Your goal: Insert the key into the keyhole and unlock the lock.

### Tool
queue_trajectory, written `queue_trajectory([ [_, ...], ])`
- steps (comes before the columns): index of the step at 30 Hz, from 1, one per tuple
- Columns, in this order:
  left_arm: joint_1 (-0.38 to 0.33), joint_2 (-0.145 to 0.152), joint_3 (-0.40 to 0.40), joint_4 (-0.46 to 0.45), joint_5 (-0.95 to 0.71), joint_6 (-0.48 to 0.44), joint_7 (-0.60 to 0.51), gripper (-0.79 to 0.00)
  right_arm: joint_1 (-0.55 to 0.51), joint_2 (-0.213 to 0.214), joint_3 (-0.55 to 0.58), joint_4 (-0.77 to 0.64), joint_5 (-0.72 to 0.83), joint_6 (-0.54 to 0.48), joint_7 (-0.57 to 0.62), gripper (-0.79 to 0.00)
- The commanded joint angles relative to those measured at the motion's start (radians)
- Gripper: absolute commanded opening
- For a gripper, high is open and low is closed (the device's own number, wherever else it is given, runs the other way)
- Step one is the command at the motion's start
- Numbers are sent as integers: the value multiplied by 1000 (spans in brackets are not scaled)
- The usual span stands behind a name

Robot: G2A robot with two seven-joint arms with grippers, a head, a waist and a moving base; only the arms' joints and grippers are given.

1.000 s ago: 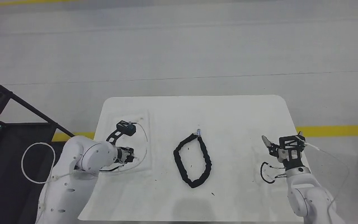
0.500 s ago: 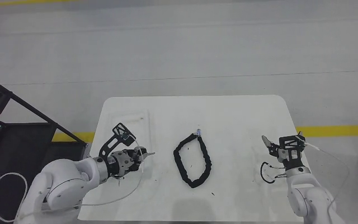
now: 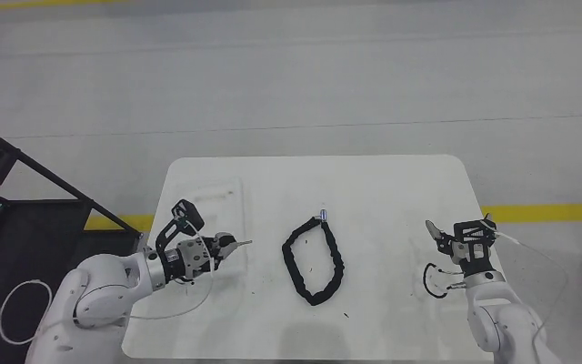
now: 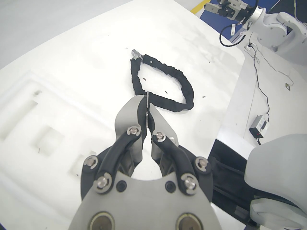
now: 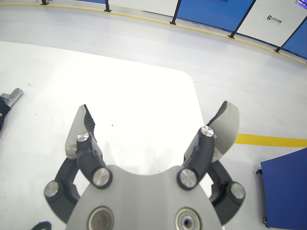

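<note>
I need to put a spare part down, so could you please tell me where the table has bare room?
The widest bare stretch of white table lies between the black sleeved chain lock and the open right gripper. The far strip beyond the lock is bare. Crowded on the left: white foam tray, left gripper holding a small metal key.

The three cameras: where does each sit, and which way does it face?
Top view: above the arms, facing down at the table; both arms show, the lock between them.
Left wrist view: on the left wrist, facing along the left gripper, shut on the key, toward the lock and foam tray.
Right wrist view: on the right wrist, facing past the open right gripper, over the table's corner to the floor.
Shared: the lock shows in all three.
</note>
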State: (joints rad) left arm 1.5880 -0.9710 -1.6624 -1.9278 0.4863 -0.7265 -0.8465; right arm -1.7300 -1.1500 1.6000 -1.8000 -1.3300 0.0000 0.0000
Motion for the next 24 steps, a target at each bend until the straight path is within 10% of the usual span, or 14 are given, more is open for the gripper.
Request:
queue_trajectory([
  [1, -51, 1, 35, 63, -28, -37, 2, -785, 0, 0, 0, 0, 0, 0, 0, 0],
  [14, -260, -1, 199, 250, 93, -281, 121, -785, 0, 0, 0, 0, 0, 0, 0, 0],
  [24, -290, 45, 301, 215, 17, -286, 171, -785, 0, 0, 0, 0, 0, 0, 0, 0],
])
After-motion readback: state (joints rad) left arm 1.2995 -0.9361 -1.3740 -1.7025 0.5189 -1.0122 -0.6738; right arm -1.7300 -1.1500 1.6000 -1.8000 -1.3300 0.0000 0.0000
